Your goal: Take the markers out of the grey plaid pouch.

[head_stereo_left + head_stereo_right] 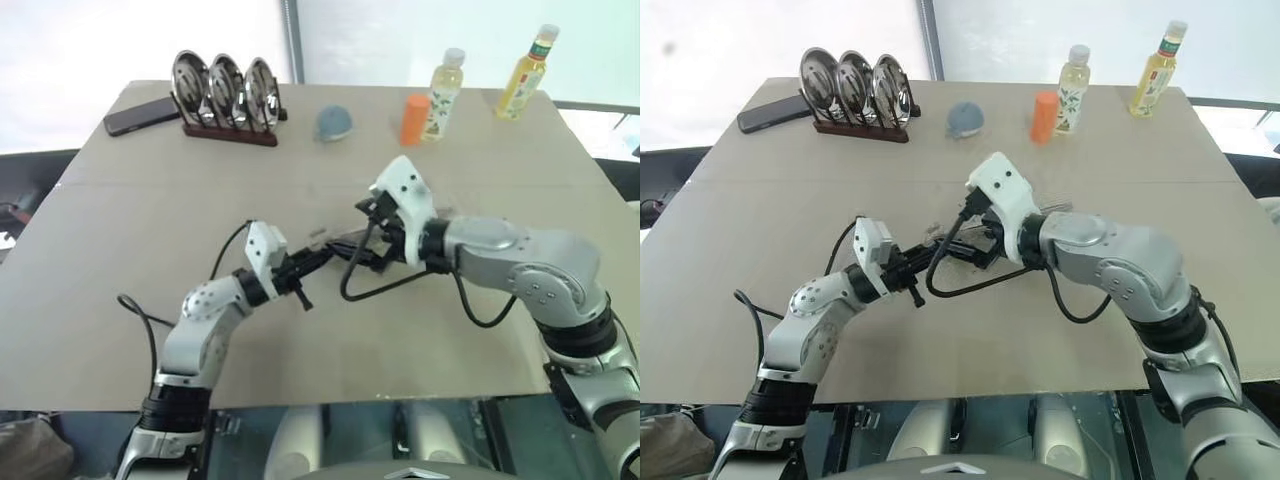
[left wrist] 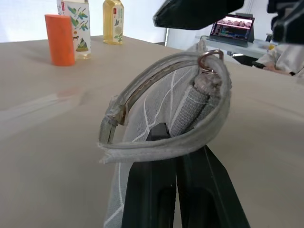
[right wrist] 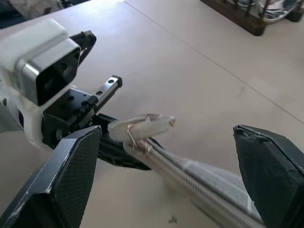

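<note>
The left claw (image 2: pixel 178 190) is clamped on the grey plaid pouch (image 2: pixel 161 114), holding it up over the desk (image 1: pixel 150 250), and the wide-apart right claw (image 3: pixel 166 180) might bump it loose if it grabs crooked.

Two head cameras are looking forward and down over the arms onto the tan surface (image 1: pixel 120 290), taking in its far edge with the orange cylinder (image 1: pixel 414 119). The left wrist camera is sitting very near the grey plaid pouch (image 2: pixel 166 118), facing across the surface toward that same cylinder. The right wrist camera is looking down close over the pouch from the opposite side, facing the left gripper (image 3: pixel 107 142).
</note>
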{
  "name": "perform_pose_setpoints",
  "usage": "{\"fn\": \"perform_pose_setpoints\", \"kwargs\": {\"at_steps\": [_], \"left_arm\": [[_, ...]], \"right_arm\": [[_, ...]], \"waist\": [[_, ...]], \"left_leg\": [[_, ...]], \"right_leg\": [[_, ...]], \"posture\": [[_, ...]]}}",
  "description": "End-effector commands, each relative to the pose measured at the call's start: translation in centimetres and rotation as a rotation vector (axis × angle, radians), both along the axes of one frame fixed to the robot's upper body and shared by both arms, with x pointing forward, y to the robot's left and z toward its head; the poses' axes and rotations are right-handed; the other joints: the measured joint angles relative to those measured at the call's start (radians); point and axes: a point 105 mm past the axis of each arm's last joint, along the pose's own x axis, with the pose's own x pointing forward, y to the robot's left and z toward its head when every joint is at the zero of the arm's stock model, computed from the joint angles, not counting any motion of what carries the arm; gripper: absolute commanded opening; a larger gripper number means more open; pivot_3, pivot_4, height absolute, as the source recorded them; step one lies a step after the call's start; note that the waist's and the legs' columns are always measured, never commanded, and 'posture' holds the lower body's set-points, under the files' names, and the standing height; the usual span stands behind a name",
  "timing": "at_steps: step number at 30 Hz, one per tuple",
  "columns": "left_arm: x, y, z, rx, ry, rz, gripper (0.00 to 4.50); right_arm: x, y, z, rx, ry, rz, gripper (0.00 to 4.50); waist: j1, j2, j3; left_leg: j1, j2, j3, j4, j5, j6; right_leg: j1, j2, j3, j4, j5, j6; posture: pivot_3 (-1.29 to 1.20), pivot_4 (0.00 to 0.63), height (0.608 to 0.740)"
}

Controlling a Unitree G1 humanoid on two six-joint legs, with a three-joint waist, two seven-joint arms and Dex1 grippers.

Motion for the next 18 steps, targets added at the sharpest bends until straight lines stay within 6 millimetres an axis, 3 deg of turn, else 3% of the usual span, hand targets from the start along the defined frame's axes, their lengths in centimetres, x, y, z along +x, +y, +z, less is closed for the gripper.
{"fn": "perform_pose_setpoints", "kwargs": {"at_steps": [1, 7, 18], "left_arm": [[-0.3, -0.3, 0.9, 0.032, -0.088, -0.014, 0.00], [0.0, -0.5, 0.8, 0.124, -0.215, 0.016, 0.00], [-0.3, -1.4, 0.9, 0.201, -0.364, 0.005, 0.00]], "right_arm": [[-0.2, 0.4, 0.6, 0.028, 0.076, 0.056, 3.99], [-0.6, 0.3, -0.1, -0.013, 0.168, 0.088, 3.99], [0.1, 1.2, -0.8, 0.068, 0.330, 0.070, 3.99]], "waist": [[0.000, 0.000, 0.000], [0.000, 0.000, 0.000], [0.000, 0.001, 0.000]], "left_leg": [[0.000, 0.000, 0.000, 0.000, 0.000, 0.000], [0.000, 0.000, 0.000, -0.001, 0.000, 0.000], [-0.001, 0.000, 0.000, -0.001, 0.000, 0.000]], "right_leg": [[0.000, 0.000, 0.000, 0.000, 0.000, 0.000], [0.000, 0.000, 0.000, -0.001, 0.002, 0.003], [-0.001, 0.000, 0.000, 0.000, 0.002, 0.003]], "posture": [[0.00, 0.150, 0.740], [0.00, 0.150, 0.740], [0.00, 0.150, 0.740]]}}
